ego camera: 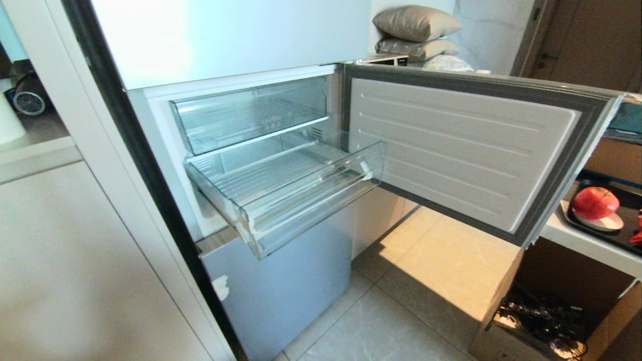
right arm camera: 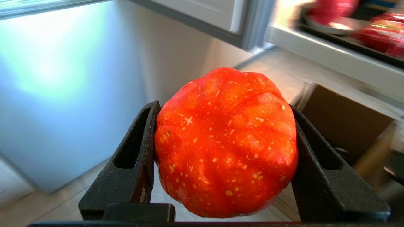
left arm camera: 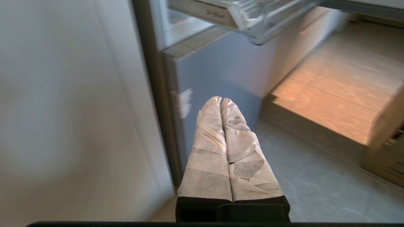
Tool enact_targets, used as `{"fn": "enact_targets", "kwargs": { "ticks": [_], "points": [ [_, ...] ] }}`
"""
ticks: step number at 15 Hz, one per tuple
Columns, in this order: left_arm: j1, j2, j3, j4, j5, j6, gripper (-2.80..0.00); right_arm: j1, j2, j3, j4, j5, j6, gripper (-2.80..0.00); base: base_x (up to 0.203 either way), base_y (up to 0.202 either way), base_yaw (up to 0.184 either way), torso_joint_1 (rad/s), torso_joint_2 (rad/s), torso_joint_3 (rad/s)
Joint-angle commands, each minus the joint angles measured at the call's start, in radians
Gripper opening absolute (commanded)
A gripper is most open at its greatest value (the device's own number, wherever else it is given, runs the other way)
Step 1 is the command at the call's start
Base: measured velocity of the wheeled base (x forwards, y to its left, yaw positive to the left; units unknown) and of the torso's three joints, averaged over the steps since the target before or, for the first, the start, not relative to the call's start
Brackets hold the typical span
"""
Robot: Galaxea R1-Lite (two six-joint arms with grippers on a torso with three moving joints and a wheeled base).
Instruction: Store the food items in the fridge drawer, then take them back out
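Pale floor tiles (ego camera: 401,321) are stretching out below an open fridge, sunlight falling across them beside a cardboard box (ego camera: 546,321) of dark cables. Its fridge door (ego camera: 461,145) is swinging wide to the right, standing between the fridge cavity and a white counter (ego camera: 587,243) at the head view's right edge. On that counter a dark tray (ego camera: 609,233) is carrying a glossy red apple (ego camera: 595,202) on a small saucer (ego camera: 602,223), with more red pieces (ego camera: 637,235) cut off by the frame's edge. Grey cushions (ego camera: 416,30) are lying stacked behind the door.

The fridge drawer (ego camera: 301,200), clear with a ribbed floor and thick front lip, is standing pulled out and holding nothing visible; a second clear drawer (ego camera: 251,113) is sitting closed above it.

Neither arm is showing in the head view. The right gripper (right arm camera: 225,142) is clamping a round red fruit (right arm camera: 225,142), ribbed and speckled with pale dots, between its black fingers (right arm camera: 135,164), low beside the fridge's lower front. The left gripper (left arm camera: 221,102) is held out level in front of the fridge's lower panel with its wrapped fingers (left arm camera: 208,151) pressed together, gripping nothing.
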Motion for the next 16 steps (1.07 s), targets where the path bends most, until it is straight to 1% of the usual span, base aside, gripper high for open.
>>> {"fn": "enact_targets", "kwargs": {
  "ticks": [1, 13, 15, 16],
  "points": [
    [0.001, 0.000, 0.002, 0.000, 0.000, 0.000, -2.80, 0.000, 0.004, 0.002, 0.002, 0.000, -0.001, -2.80, 0.000, -0.005, 0.145, 0.002, 0.00, -0.002],
    [0.001, 0.001, 0.002, 0.000, 0.000, 0.000, -2.80, 0.000, 0.002, 0.001, -0.002, 0.000, 0.015, -2.80, 0.002, -0.008, 0.175, 0.002, 0.00, 0.002],
    [0.001, 0.000, 0.002, 0.000, 0.000, 0.000, -2.80, 0.000, 0.004, 0.002, 0.001, 0.008, -0.010, -2.80, -0.002, -0.004, 0.104, 0.005, 0.00, 0.005],
    [0.001, 0.000, 0.002, 0.000, 0.000, 0.000, -2.80, 0.000, 0.005, 0.002, 0.005, 0.012, -0.031, -2.80, 0.000, 0.000, 0.000, 0.000, 0.00, 0.000]
  ]
}}
